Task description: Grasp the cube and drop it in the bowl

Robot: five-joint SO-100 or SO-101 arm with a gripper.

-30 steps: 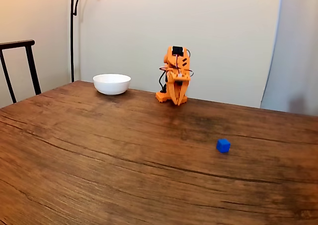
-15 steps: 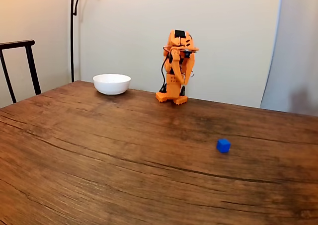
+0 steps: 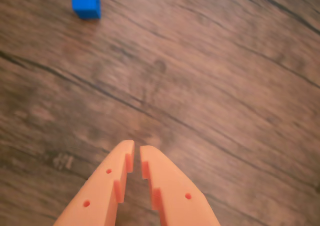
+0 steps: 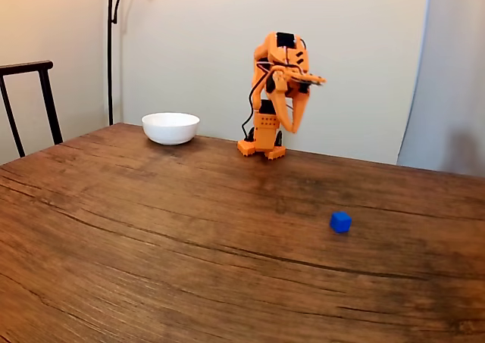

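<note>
In the wrist view the orange jaws are nearly clenched with only a thin slit between the tips, grasping nothing, above the wooden bench [image 3: 240, 86]; the cube [image 3: 85, 1] lies at the top left, well apart. In the fixed view the arm [image 4: 276, 93] stands raised at the bench's far edge, the bowl [image 4: 170, 127] to its left, the cube toward the near right, well apart from both.

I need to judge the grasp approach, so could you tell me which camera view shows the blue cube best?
The fixed view: the cube sits whole on the table, well in front of the raised gripper. The wrist view shows the cube blurred and cut off at the top edge.
</note>
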